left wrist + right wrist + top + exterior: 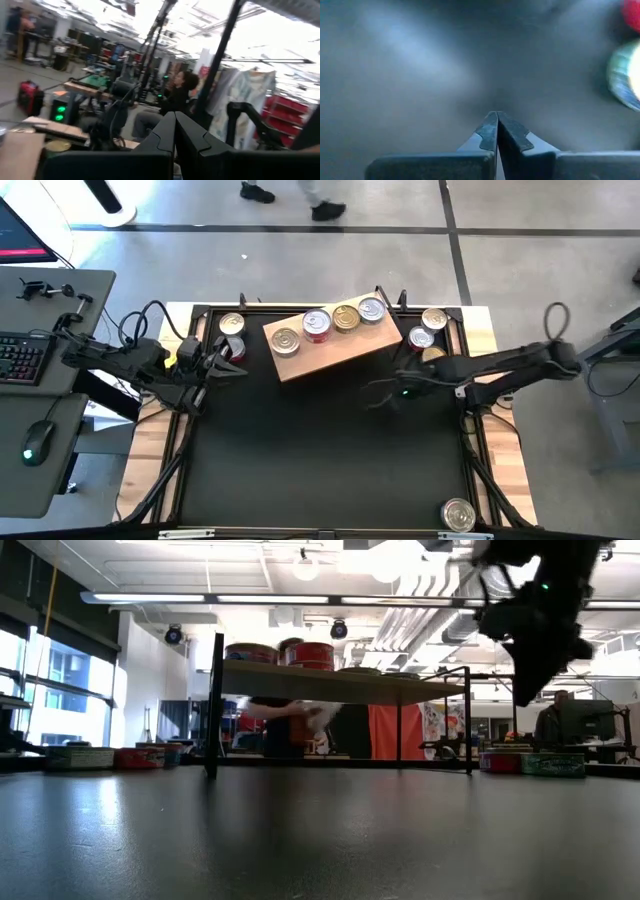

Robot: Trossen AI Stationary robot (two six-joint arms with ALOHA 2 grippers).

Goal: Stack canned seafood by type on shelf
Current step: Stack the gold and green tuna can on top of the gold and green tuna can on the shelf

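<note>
While clenched empty above the black mat, right gripper (496, 120) hovers short of flat light-brown wooden shelf (340, 350) bearing four round cans (331, 321). Best opened wide before reaching nearby loose tins (428, 328). Left gripper (175, 125) clenched too.

On the table (330, 450) the shelf (335, 345) sits at the far middle, tilted, with four cans (327, 325) in a row along its top. Two cans (231, 335) stand just left of it beside my left tool (232, 366), and three cans (430, 335) just right of it behind my right tool (375, 395). One can (458, 514) lies alone at the near right corner.
</note>
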